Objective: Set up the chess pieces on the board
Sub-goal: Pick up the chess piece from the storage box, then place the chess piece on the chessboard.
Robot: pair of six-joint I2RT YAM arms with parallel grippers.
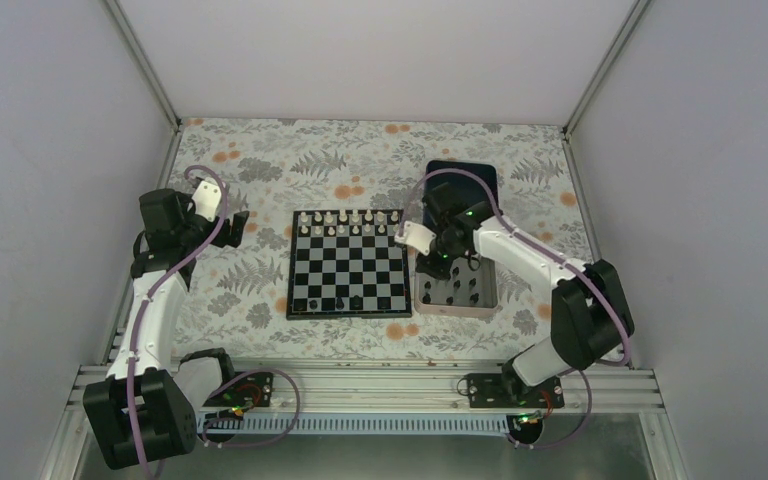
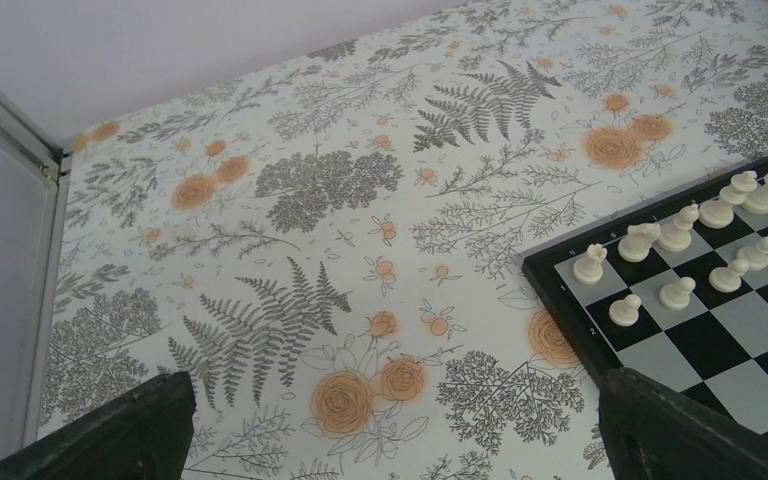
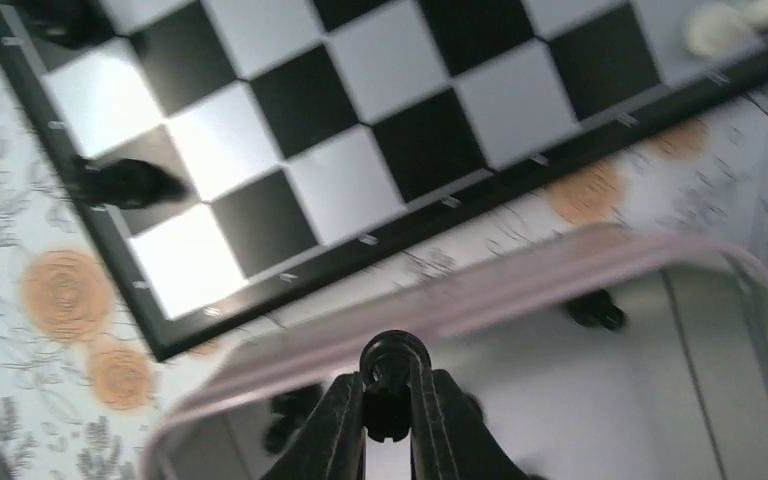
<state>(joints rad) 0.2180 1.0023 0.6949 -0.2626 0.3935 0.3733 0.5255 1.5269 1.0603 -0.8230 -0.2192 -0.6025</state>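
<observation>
The board (image 1: 348, 263) lies mid-table with white pieces along its far rows and black chess pieces (image 1: 336, 302) on its near row. In the right wrist view my right gripper (image 3: 392, 385) is shut on a black chess piece (image 3: 393, 398) and holds it above the silver tray (image 3: 480, 290), near the board's edge (image 3: 290, 270). More black pieces (image 1: 460, 289) lie in the silver tray (image 1: 490, 304). My left gripper (image 1: 232, 222) is open and empty above the cloth, left of the board; its fingertips (image 2: 150, 420) frame the board's corner (image 2: 570, 320).
A dark blue tray (image 1: 465, 180) sits behind the right arm. White pieces (image 2: 680, 250) stand on the board's far corner in the left wrist view. A black piece (image 3: 125, 183) stands on the board's edge square. White walls enclose the flowered cloth.
</observation>
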